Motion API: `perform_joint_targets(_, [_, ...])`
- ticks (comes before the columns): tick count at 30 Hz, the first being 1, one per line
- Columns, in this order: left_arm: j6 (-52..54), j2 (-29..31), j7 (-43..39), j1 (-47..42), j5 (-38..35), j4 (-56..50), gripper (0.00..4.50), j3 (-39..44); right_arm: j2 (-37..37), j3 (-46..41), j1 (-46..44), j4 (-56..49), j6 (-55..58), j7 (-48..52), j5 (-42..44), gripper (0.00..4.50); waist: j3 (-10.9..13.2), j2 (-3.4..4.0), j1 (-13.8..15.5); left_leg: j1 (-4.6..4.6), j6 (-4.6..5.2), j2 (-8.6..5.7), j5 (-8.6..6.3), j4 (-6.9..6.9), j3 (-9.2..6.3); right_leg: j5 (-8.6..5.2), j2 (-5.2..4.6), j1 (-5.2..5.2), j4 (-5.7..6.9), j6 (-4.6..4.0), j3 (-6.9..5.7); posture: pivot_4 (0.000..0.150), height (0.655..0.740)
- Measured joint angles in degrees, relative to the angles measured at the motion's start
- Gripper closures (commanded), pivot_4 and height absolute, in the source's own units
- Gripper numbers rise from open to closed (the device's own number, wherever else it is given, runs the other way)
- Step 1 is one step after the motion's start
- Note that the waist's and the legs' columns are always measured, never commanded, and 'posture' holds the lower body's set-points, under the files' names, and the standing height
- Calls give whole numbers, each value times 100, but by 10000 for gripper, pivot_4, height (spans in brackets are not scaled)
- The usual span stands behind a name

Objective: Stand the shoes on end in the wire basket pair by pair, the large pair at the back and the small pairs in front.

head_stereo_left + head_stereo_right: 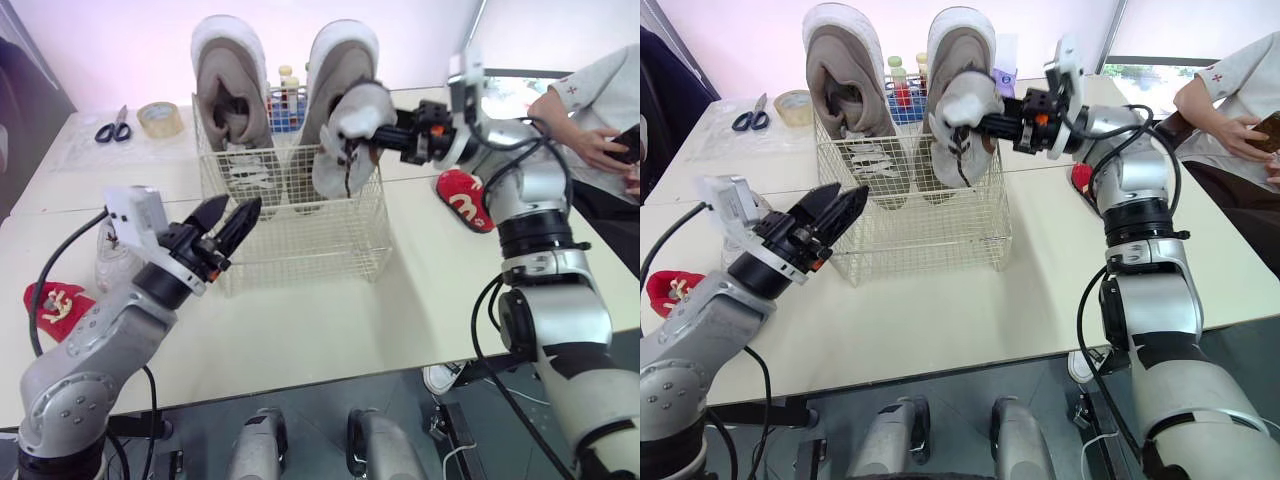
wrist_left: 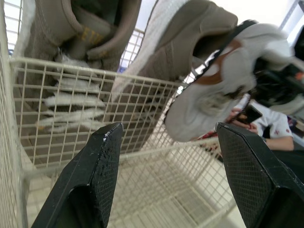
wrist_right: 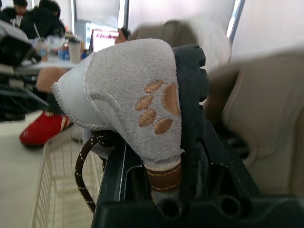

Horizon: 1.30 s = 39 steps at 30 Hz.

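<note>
The wire basket (image 1: 300,235) stands mid-table. Two large beige shoes (image 1: 232,85) (image 1: 340,60) stand on end at its back. My right gripper (image 1: 385,135) is shut on a small grey shoe (image 1: 350,140) with a brown paw print (image 3: 154,109). It holds the shoe tilted above the basket's right side, in front of the right large shoe. My left gripper (image 1: 232,222) is open and empty, just outside the basket's front left corner, its fingers (image 2: 102,161) pointing into the mesh. One small red shoe (image 1: 465,198) lies right of the basket. Another red shoe (image 1: 58,305) lies at the left.
Scissors (image 1: 115,128) and a tape roll (image 1: 160,118) lie at the back left. Bottles (image 1: 287,100) stand behind the basket. A small grey shoe (image 1: 108,258) sits by my left arm. A seated person (image 1: 590,110) is at the table's right side.
</note>
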Motion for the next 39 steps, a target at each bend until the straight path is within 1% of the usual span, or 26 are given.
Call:
perform_joint_targets(1, [0, 27, -16, 9, -5, -2, 13142, 0, 35, 15, -26, 154, -35, 89, -48, 35518, 0, 0, -7, 0, 1, 0, 1, -1, 1, 0, 0, 0, 0, 0, 1, 1500, 7400])
perform_joint_targets(4, [0, 64, -23, 26, -23, -2, 12823, 0, 82, 24, -76, 489, -168, 266, -186, 25567, 0, 0, -11, 1, 2, 0, 1, -5, 0, 0, 1, -1, 1, 1, 1, 1500, 7400])
perform_joint_targets(7, [0, 78, -16, 30, -33, -3, 12823, 1, 108, 14, -116, 712, -330, 292, -296, 10647, 0, 0, -12, 1, 2, 0, 1, -6, 0, 0, 1, -2, 1, 1, 1, 1500, 7400])
perform_joint_targets(8, [0, 102, -15, 40, -40, -2, 12823, 2, 109, 9, -117, 751, -361, 290, -313, 6540, 0, 0, -12, 1, 2, 0, 1, -5, 0, 0, 1, -2, 1, 1, 1, 1500, 7400])
perform_joint_targets(9, [-1, 127, -16, 61, -47, -4, 12823, 14, 109, -4, -117, 759, -383, 284, -315, 457, 0, 1, -13, 1, 2, 0, 1, -5, 1, 0, 1, -2, 1, 1, 1, 1500, 7400])
perform_joint_targets(15, [-1, 232, -80, 161, -117, 6, 12823, 167, 19, -179, -95, 586, -285, 209, -305, 457, 0, 1, -9, 2, -1, 0, 0, -3, 0, 0, 1, -1, 2, 0, 1, 1500, 7400])
perform_joint_targets(17, [-4, 279, -136, 160, -146, 43, 12823, 211, -58, -235, 0, 301, -165, 191, -278, 457, 0, 1, -5, 2, -6, 0, -3, -3, 0, 0, 1, -1, 2, 0, 1, 1500, 7400])
perform_joint_targets(21, [10, 415, -289, 184, -227, 218, 12823, 331, -299, -387, 354, -582, 427, 117, -76, 457, 0, 1, -3, 1, -5, 0, -3, -4, 1, 0, 0, -2, 2, 0, 1, 1500, 7400])
perform_joint_targets(25, [81, 688, -525, 218, -323, 379, 12823, 456, -470, -615, 555, -1384, 1073, -101, 246, 457, 1, 1, -13, 4, -5, 2, -3, -6, 2, 0, 1, -5, 5, 0, 2, 1500, 7400])
perform_joint_targets(28, [122, 802, -613, 125, -545, 638, 4961, 706, -598, -713, 582, -1903, 1476, -224, 465, 0, 1, 2, -10, 5, -11, 2, -6, -5, 1, 0, 1, -6, 7, -1, 2, 1500, 7400])
perform_joint_targets(29, [116, 806, -564, 29, -633, 760, 627, 865, -668, -756, 589, -2064, 1635, -234, 553, 0, 1, 1, -9, 5, -12, 2, -7, -3, 2, 0, 1, -7, 6, 0, 2, 1500, 7400])
perform_joint_targets(30, [102, 848, -491, -45, -654, 867, 627, 1003, -721, -779, 592, -2189, 1759, -233, 633, 0, 1, 1, -8, 6, -12, 2, -7, -3, 2, -1, 0, -5, 6, 0, 3, 1500, 7400])
perform_joint_targets(32, [105, 1075, -294, -193, -529, 1137, 627, 1246, -843, -785, 591, -2418, 2007, -242, 750, 0, 1, 1, -8, 5, -12, 2, -7, -3, 2, -1, 0, -6, 5, 0, 2, 1500, 7400])
perform_joint_targets(36, [220, 1797, 280, -462, 356, 2171, 627, 1764, -1116, -777, 590, -3053, 2868, -197, 1188, 0, 1, 1, -18, 4, -14, 3, -9, -11, 5, -1, -1, -15, 5, -1, 3, 1500, 7400])
perform_joint_targets(37, [375, 2122, 274, -458, 639, 2481, 627, 1756, -1152, -765, 593, -3260, 3132, -172, 1338, 0, 0, 1, -24, 3, -15, 4, -9, -17, 7, -1, -2, -20, 5, -2, 4, 1500, 7400])
perform_joint_targets(39, [653, 2575, 114, -429, 1090, 2897, 627, 1686, -1161, -648, 676, -3700, 3457, -106, 1556, 0, 0, 1, -22, 1, -17, 4, -10, -26, 13, -1, -4, -29, 5, -2, 5, 1500, 7400])
